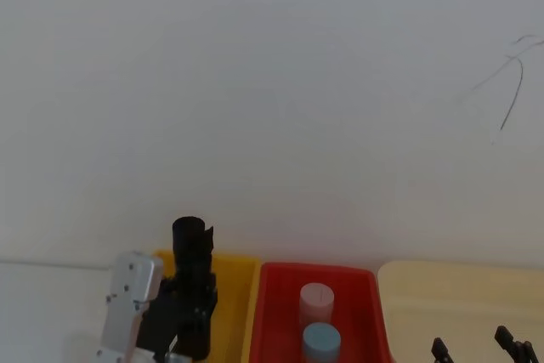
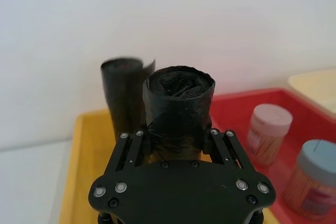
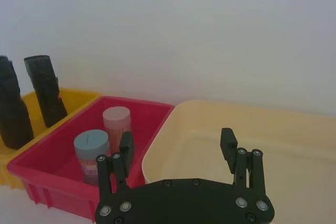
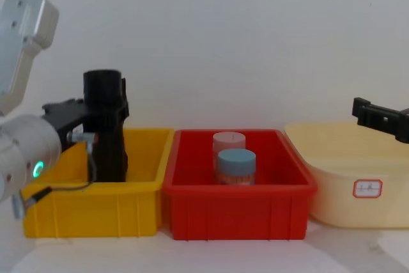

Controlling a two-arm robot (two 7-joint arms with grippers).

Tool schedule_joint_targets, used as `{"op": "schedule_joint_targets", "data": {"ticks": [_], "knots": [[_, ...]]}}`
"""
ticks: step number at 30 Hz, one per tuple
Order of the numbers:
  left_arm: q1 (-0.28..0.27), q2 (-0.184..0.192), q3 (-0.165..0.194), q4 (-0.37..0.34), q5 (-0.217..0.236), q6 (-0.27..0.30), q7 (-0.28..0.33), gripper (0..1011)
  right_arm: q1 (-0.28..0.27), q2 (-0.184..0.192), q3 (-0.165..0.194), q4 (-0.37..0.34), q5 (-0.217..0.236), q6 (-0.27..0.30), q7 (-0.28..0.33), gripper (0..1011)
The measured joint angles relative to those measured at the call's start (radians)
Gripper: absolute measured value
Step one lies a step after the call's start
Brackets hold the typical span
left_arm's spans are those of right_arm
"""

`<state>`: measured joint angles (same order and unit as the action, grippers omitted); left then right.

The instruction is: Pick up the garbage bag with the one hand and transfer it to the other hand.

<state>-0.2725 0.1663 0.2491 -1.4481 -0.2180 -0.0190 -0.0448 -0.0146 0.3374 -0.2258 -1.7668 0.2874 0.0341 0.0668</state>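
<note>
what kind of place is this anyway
Likely a robot test bench, not a home: a yellow bin, a red bin and a cream tub lined up before a bare white wall, and the left gripper closed on the garbage bag.

- Bright, even, diffuse light in all four views, with no hard-edged shadow
- In the head view the white wall (image 1: 272, 82) is palest near its middle and a little greyer toward the top corners
- In the chest view soft, pale shadows lie on the table (image 4: 358, 250) under the red bin (image 4: 236, 206) and the yellow bin (image 4: 96, 212)
- The garbage bag (image 2: 178, 103) reads almost solid black, with a faint sheen on its crumpled top in the left wrist view
- A green ring (image 4: 38, 169) glows on the left arm (image 4: 25, 145)
</note>
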Motion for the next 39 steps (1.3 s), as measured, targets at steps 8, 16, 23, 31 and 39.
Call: {"op": "schedule_joint_targets", "data": {"ticks": [8,16,23,31,39], "knots": [[-0.029,0.015,0.015,-0.059,0.009,0.039,-0.043,481,0.0,0.0,0.0,0.0,0.0,0.0,0.0,1000],[-0.074,0.022,0.039,-0.103,0.006,0.07,-0.114,481,-0.002,0.0,0.0,-0.001,-0.001,-0.004,0.002,1000],[-0.12,0.018,0.067,-0.108,-0.014,0.087,-0.181,481,-0.011,0.012,-0.006,-0.001,-0.018,-0.06,0.031,1000],[-0.179,-0.002,0.105,-0.071,-0.046,0.094,-0.259,481,-0.017,0.029,-0.018,-0.001,-0.043,-0.132,0.071,1000],[-0.232,-0.034,0.145,-0.016,-0.082,0.094,-0.329,481,-0.014,0.039,-0.028,0.003,-0.05,-0.177,0.119,1000]]}}
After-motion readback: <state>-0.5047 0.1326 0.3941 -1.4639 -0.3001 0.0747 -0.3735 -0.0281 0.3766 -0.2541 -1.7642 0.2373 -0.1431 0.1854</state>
